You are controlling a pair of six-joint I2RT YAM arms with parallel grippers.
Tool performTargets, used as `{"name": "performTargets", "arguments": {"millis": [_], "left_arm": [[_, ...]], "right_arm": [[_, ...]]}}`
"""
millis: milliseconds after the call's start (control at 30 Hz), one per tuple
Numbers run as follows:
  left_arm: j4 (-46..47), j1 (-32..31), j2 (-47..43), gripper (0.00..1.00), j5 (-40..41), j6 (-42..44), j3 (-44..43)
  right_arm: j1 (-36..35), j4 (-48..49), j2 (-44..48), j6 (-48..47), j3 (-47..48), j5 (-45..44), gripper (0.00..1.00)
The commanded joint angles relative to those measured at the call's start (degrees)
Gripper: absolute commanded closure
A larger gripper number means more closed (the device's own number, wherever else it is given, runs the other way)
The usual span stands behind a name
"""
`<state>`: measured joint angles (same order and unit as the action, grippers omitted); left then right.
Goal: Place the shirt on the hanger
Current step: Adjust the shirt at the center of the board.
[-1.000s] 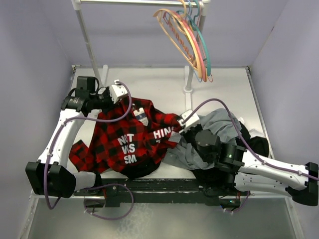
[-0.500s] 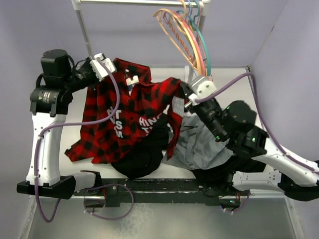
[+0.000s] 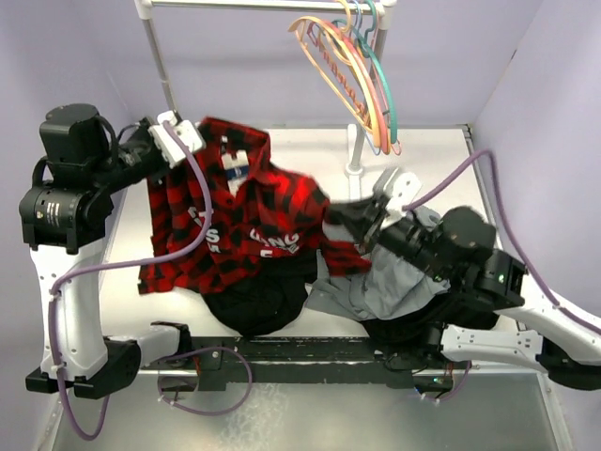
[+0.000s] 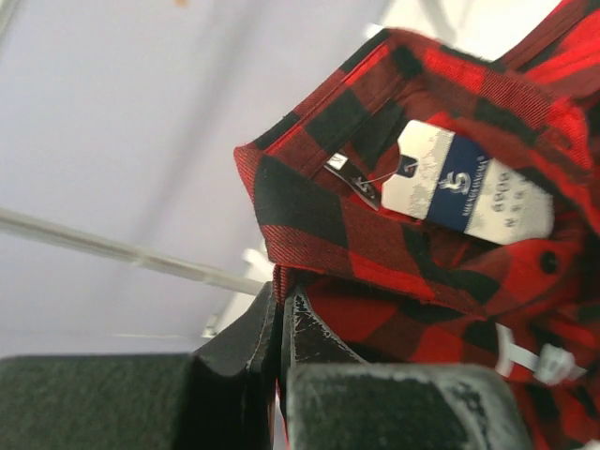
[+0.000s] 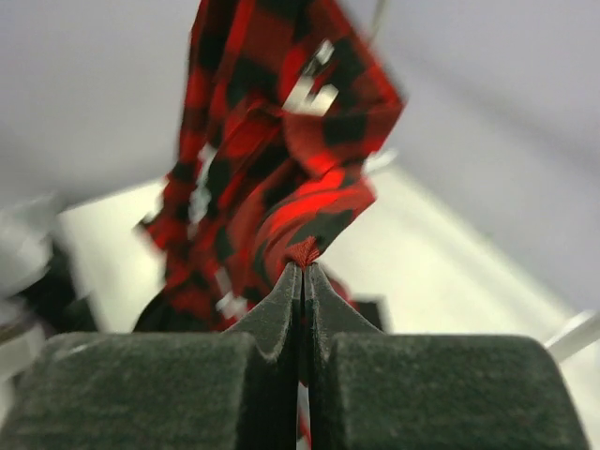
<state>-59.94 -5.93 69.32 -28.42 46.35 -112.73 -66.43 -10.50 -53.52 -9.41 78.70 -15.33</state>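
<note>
**Change of state.** One second earlier the shirt (image 3: 249, 225) lay flat on the worktop (image 3: 310, 150) with both arms low. It is now lifted and spread between the two claws, with the collar at 10 o'clock and the opposite edge at 3 o'clock. The lower hem trails over the black garment (image 3: 254, 310) at 6 o'clock.

The left claw (image 3: 199, 132) is clamped on the fabric beside the collar label. The right claw (image 3: 346, 218) is pinched shut on a fold of the shirt's edge and has risen in the last second.

**Task meaning.** The shirt is airborne and opened out, which suits presenting it to the hanger (image 3: 331, 83). The hanger hangs untouched on the rail (image 3: 263, 5) at 12 to 1 o'clock, among other hangers.

**Edges and room.**
- The rail post (image 3: 164, 66) stands just beside the left claw.
- The grey garment (image 3: 394, 282) lies under the right arm.
- Open worktop remains at 12 o'clock, below the hangers.
- Walls close in at 9 and 3 o'clock.
</note>
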Motion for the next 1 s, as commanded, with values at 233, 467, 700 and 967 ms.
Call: {"name": "performTargets", "arguments": {"millis": [233,467,700,967], "left_arm": [[-8.52,0.4,-6.95,1.0,-14.47,4.68,29.65],[9.09,0.4,-7.71,1.0,-6.06,1.67,52.76],[23.05,0.4,-2.99,1.0,2.61,-0.12,60.64],[28.58,1.19,-0.26,1.0,11.87,2.15,65.01]], "right_arm": [[0.02,3.39,16.97,44.86,-36.52,16.39,1.0],[0.07,8.44,14.82,53.02,-47.63,9.79,1.0],[0.03,5.56,7.72,55.33,-50.56,7.56,1.0],[-0.55,5.56,6.7,50.13,-47.17,6.01,0.44]]}}
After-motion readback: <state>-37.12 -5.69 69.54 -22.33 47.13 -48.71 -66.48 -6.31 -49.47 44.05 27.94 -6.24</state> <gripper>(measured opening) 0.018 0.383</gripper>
